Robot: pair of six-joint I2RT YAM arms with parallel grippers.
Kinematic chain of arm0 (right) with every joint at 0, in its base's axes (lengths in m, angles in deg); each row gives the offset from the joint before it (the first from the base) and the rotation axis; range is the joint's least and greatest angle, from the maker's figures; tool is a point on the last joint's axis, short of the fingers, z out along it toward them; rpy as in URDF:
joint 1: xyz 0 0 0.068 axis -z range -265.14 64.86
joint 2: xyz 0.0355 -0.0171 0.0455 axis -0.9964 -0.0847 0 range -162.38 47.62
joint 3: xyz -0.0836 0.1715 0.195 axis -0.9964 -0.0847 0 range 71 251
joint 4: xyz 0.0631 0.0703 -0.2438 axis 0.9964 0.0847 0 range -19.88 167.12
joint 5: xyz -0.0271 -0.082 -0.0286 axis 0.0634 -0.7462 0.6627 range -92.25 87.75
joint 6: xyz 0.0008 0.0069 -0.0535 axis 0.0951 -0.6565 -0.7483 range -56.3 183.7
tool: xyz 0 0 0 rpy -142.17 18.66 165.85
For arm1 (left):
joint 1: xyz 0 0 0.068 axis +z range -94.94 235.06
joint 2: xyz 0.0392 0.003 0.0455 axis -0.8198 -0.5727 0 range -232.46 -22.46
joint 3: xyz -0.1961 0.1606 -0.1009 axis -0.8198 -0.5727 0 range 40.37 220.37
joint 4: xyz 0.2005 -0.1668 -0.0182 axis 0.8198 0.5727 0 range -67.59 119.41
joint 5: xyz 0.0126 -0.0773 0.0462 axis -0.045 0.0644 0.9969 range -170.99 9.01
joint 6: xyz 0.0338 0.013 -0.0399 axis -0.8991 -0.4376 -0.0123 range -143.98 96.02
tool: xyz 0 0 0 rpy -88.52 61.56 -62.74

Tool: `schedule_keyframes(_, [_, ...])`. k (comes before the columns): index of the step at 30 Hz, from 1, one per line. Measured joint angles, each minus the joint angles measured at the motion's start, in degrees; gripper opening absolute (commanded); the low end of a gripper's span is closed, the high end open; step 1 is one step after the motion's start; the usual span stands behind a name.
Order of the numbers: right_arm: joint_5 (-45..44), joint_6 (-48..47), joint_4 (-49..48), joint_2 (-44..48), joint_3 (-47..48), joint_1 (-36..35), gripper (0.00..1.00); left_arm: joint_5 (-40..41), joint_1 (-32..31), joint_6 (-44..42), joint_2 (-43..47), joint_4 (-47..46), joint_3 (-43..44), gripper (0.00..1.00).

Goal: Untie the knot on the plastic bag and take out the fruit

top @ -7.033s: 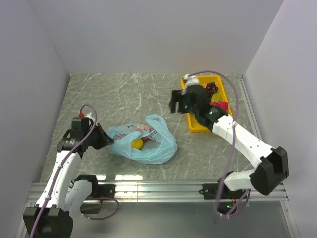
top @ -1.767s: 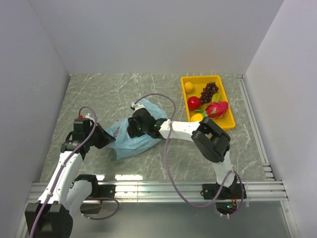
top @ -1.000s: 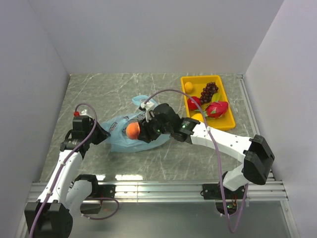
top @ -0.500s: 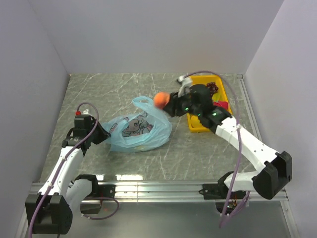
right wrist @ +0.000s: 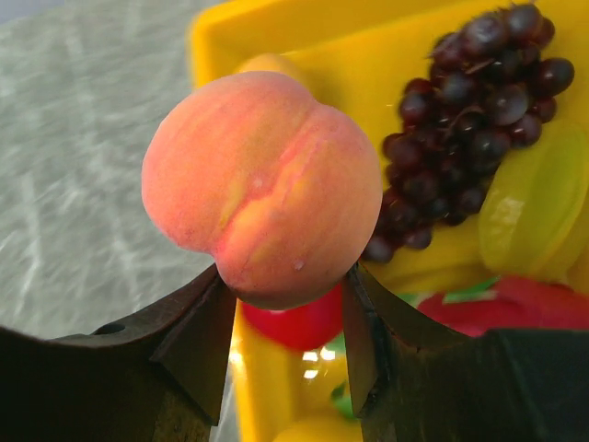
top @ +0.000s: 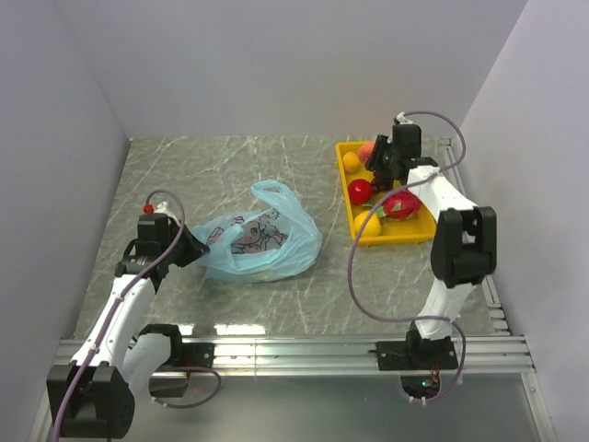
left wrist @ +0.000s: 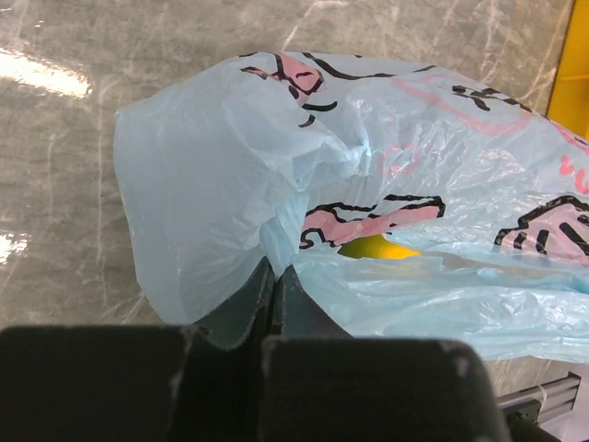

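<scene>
The light blue plastic bag (top: 262, 241) lies mid-table with a handle loop (top: 276, 191) standing loose; no knot shows. My left gripper (top: 190, 249) is shut on a fold at the bag's left end, seen close in the left wrist view (left wrist: 273, 274). Something yellow (left wrist: 377, 247) shows through the bag (left wrist: 230, 166). My right gripper (top: 375, 157) is shut on the pink-orange peach (right wrist: 262, 184) and holds it above the far end of the yellow tray (top: 416, 230). The red apple (top: 360, 191) and a yellow-orange fruit (top: 351, 161) lie in the tray.
The tray also holds a dark grape bunch (right wrist: 469, 92), a pink dragon fruit (top: 402, 203) and another yellow fruit (top: 366, 224). White walls close in the left, right and back. A metal rail (top: 294, 350) runs along the near edge.
My right gripper reached into the bag, came out holding the peach and carried it right and back to above the tray. My left gripper kept its hold on the bag.
</scene>
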Motion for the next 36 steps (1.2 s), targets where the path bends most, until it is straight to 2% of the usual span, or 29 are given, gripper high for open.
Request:
schedule_keyframes(1, [-0.4, 0.6, 0.2, -2.9, 1.9, 0.6, 0.28, -0.3, 0.0, 0.0, 0.1, -0.2, -0.1, 0.01])
schedule_keyframes(3, [-1.5, 1.7, 1.4, -8.0, 5.9, 1.6, 0.52, -0.4, -0.2, 0.0, 0.3, -0.4, -0.1, 0.00])
schedule_keyframes(4, [-2.1, 2.3, 1.7, -10.0, 7.8, 2.0, 0.74, -0.4, -0.2, 0.0, 0.4, -0.5, -0.2, 0.01])
schedule_keyframes(7, [-4.2, 3.5, 3.1, -13.2, 11.6, 2.7, 0.91, -0.5, -0.3, 0.0, 0.6, -0.7, -0.2, 0.00])
schedule_keyframes(8, [-4.7, 3.7, 3.5, -13.4, 12.3, 2.7, 0.93, -0.5, -0.4, 0.0, 0.7, -0.8, -0.2, 0.00])
schedule_keyframes(11, [-4.9, 4.0, 3.7, -12.8, 13.1, 2.7, 0.94, -0.6, -0.8, 0.0, 0.7, -0.9, -0.2, 0.01])
schedule_keyframes(14, [-4.8, 4.0, 4.4, -11.0, 13.0, 2.2, 0.90, -0.8, -1.0, 0.0, 0.8, -1.1, -0.4, 0.01])
schedule_keyframes(15, [-4.9, 4.0, 4.5, -10.0, 12.5, 1.8, 0.84, -0.9, -1.0, 0.0, 1.0, -1.1, -0.5, 0.01])
schedule_keyframes(19, [-3.9, 2.6, 5.5, -1.3, 7.0, -3.7, 0.71, -1.4, -1.2, 0.0, 1.4, -1.2, -0.6, 0.00])
schedule_keyframes(24, [-3.3, -2.0, 5.0, 11.7, 2.0, -22.6, 0.64, -1.9, -1.5, 0.0, 2.7, -1.1, -0.6, 0.01])
schedule_keyframes(28, [-2.1, -4.7, 4.9, 18.2, -1.0, -37.0, 0.56, -2.4, -1.6, 0.1, 2.9, -0.6, -0.6, 0.00])
schedule_keyframes(30, [-2.0, -5.1, 5.1, 19.3, -1.8, -41.4, 0.50, -2.7, -1.7, 0.5, 2.8, 0.3, -0.6, 0.01])
schedule_keyframes(36, [-1.2, -3.5, 5.6, 18.5, -7.7, -48.9, 0.43, -4.2, -1.9, 3.1, 2.4, 5.6, -0.3, 0.01])
